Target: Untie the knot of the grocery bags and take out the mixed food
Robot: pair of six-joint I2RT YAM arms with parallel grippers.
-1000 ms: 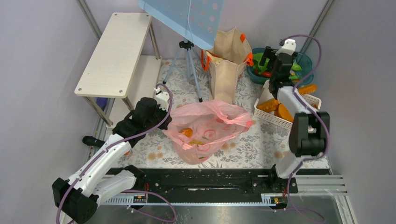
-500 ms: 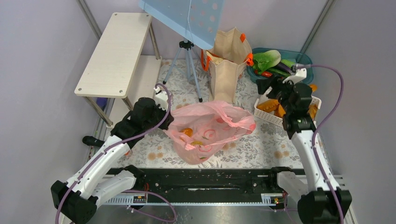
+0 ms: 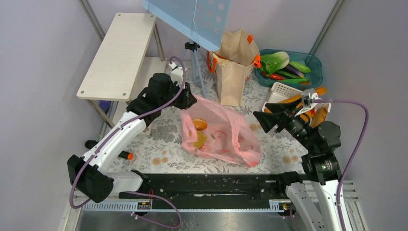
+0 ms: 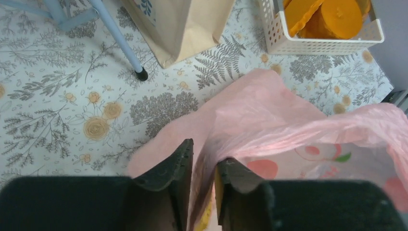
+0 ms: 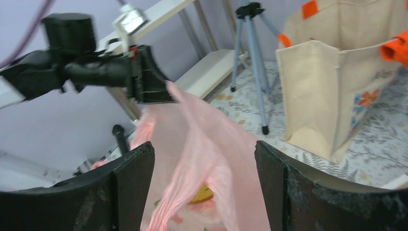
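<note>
The pink grocery bag (image 3: 222,137) hangs stretched up from the floral table. My left gripper (image 3: 190,99) is shut on its upper left edge and holds it raised. The left wrist view shows the pink plastic (image 4: 269,115) pinched between the fingers (image 4: 179,166). Mixed food shows through the bag as orange-brown pieces (image 3: 199,125) and a yellow piece (image 5: 203,193). My right gripper (image 3: 263,120) is open and empty, just right of the bag and pointing at it. In the right wrist view the bag (image 5: 192,144) lies beyond the spread fingers (image 5: 134,178).
A beige floral tote (image 3: 235,67) and a tripod (image 3: 195,62) stand behind the bag. A white basket (image 3: 281,90) with orange foods and a teal tub (image 3: 315,72) of vegetables sit at the back right. A wooden shelf (image 3: 120,48) is at the left.
My left gripper has lifted the bag's edge up and toward the back, standing the bag up. My right arm has swung down from the tub and basket to face the bag.
</note>
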